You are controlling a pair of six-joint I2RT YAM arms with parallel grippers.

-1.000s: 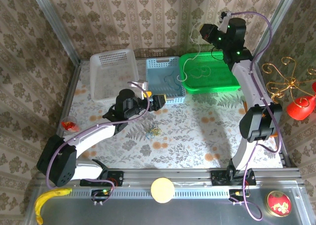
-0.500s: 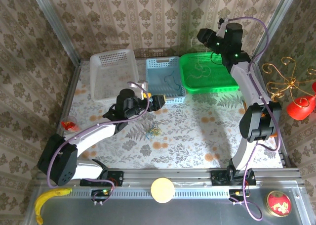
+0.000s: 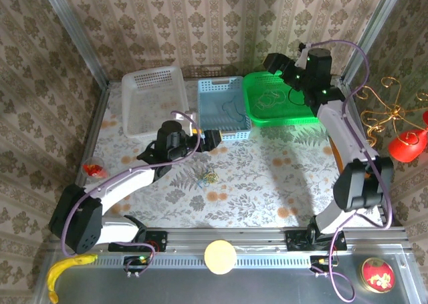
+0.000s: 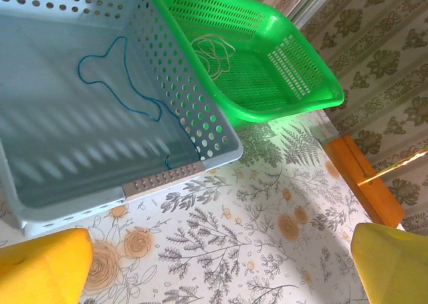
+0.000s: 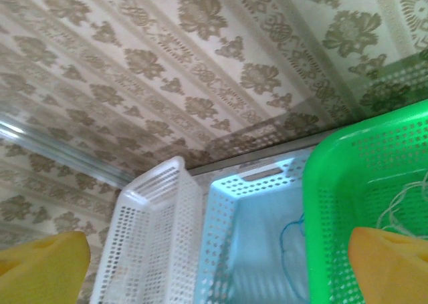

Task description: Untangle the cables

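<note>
My left gripper (image 4: pixel 219 267) and right gripper (image 5: pixel 219 267) are hanging open. The cable tangle (image 3: pixel 208 178) on the desk (image 3: pixel 267 184) is looking light and floppy; I'm eyeing an outer loop.

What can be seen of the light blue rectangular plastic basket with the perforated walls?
The light blue rectangular plastic basket stands upright on the flower-patterned table, open at the top. Its walls have rows of round holes, its floor is smooth, and the near rim bears a flat strip with small holes. One thin dark blue-green cable lies loose on the floor, in curves. The green plastic basket sits close against its right side; the white plastic basket stands at its left.
</note>
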